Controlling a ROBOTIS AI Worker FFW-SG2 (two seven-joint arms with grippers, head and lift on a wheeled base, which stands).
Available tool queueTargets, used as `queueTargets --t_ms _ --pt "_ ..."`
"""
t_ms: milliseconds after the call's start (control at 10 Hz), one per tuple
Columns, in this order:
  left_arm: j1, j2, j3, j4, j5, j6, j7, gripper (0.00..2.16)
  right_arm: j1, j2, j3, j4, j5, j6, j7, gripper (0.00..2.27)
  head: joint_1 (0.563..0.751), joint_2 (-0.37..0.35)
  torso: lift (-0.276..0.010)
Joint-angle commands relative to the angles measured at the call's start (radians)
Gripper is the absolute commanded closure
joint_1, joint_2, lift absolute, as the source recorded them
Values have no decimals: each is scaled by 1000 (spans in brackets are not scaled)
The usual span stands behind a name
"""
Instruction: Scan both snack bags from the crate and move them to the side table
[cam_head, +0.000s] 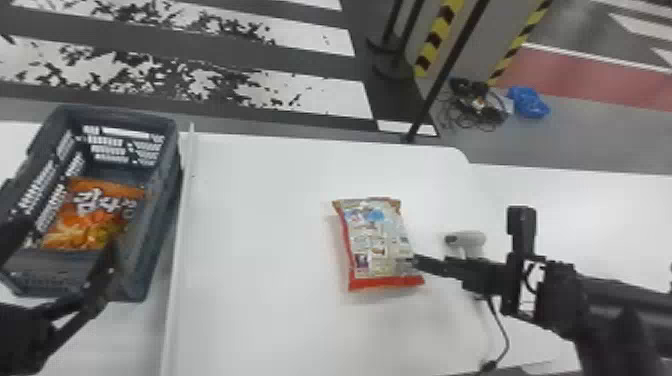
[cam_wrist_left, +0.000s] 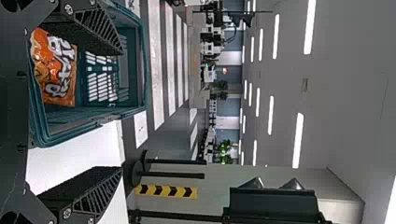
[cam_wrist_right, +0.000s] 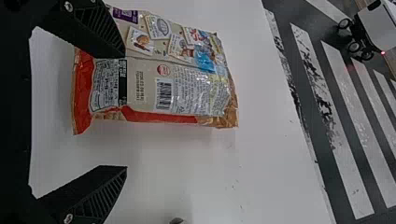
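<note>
Two snack bags: one orange bag (cam_head: 92, 215) in the crate (cam_head: 161, 215); one red-edged bag (cam_head: 377, 240) on the central tabletop (cam_head: 260, 235).
Orange bag position: lies printed front up on the crate floor, toward the crate end nearer the robot.
Red-edged bag position: lies flat, back panel up, with its barcode exposed; the broad red band is at the end nearer the robot.
Crate: dark, slotted side walls, open top; stands left of the raised white divider (cam_head: 184, 200).
Left tool (cam_head: 67, 235): at the crate end nearer the robot; fingers spread, nothing gripped. In the left wrist view, one finger overlaps the crate and the other overlaps a white surface.
Right tool (cam_head: 417, 262): at the right edge of the red-edged bag; fingers spread, nothing gripped. In the right wrist view, one finger overlaps the bag near its red band and the other overlaps bare tabletop. Contact with the bag cannot be determined.
Handheld scanner (cam_head: 472, 238): light grey, on the right side of the central tabletop, apart from the red-edged bag and just beyond the right tool.
Background floor: a blue bundle (cam_head: 529, 102) beside coiled black cables (cam_head: 472, 105), near yellow-and-black striped tape (cam_head: 435, 40).
</note>
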Motion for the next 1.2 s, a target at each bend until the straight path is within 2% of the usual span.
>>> queueTargets --t_ms 0,400,500,600,700,900,1100 --pt "1 1 0 1 0 0 -2 124 -26 -2 41 39 8 -1 12 80 695 -255 -75" --pt "-1 1 0 3 -2 0 -2 124 -102 -3 118 134 73 -1 39 107 695 -208 -75" --pt "-1 1 2 4 -2 0 -2 124 -113 -14 133 154 91 -4 58 370 695 -204 -75" --pt "-1 2 2 7 -2 0 -2 124 -118 -17 156 159 127 -7 81 1264 695 -202 -75" --pt "-1 1 2 7 -2 0 -2 124 -118 -11 156 159 130 21 67 2256 695 -198 -75" --pt "-1 1 2 7 -2 0 -2 124 -99 -15 147 145 123 21 81 2253 695 -200 -75" --pt "-1 -1 2 9 -3 0 -2 124 -64 -9 86 88 71 27 76 2253 695 -202 -75"
